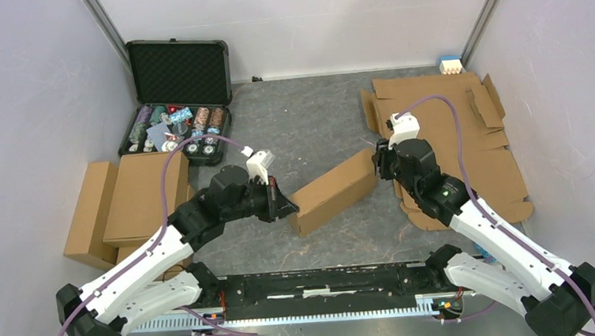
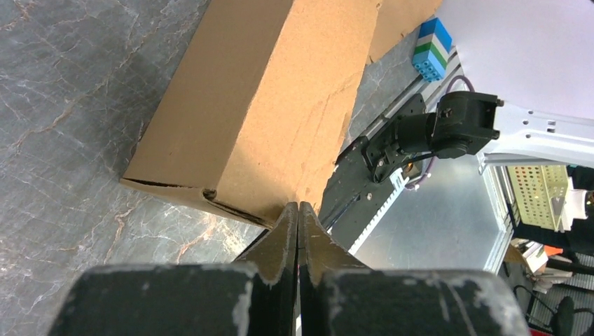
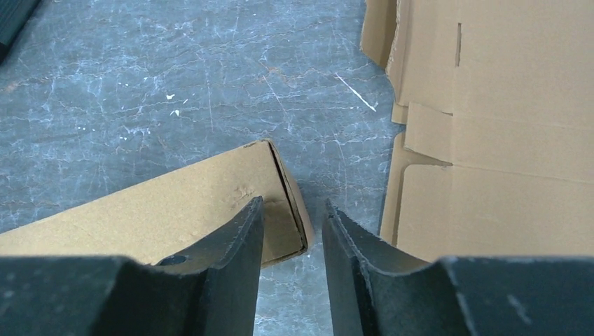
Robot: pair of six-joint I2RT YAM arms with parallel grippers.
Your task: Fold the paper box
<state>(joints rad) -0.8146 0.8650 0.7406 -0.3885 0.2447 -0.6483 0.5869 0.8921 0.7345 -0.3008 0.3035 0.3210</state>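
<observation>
While it already looks like a closed, shallow rectangular mailer, the plain brown corrugated cardboard paper box (image 1: 334, 191) lies flat and slanted in the middle of the grey marbled table (image 1: 307, 128), between the two arms. Its left end is nearer the bases and its right end sits farther back. The surface is matte and a bit grainy, with faint creases along the long face, a couple of small dents near the right end, and a thin dark slit where the flaps meet at the corners. The left gripper (image 1: 289, 208) has its black fingers (image 2: 280, 238) pressed flat together with nothing between them, tips right up against the box's low left end. The right gripper (image 1: 379, 162) is spread over the box's right end corner, which shows in the gap. Its right finger is clear of the cardboard, and I can't tell if the left one touches. Just beside that end lies a stack of flat brown die-cut cardboard sheets (image 1: 466, 140) with slits and flaps, under the right arm. Over at the left edge are some folded brown cardboard boxes (image 1: 123, 204), and back left is an open black hard case (image 1: 179, 97) with rows of poker chips. A small blue, green and white block stack (image 2: 432, 47) sits in the back right corner.
</observation>
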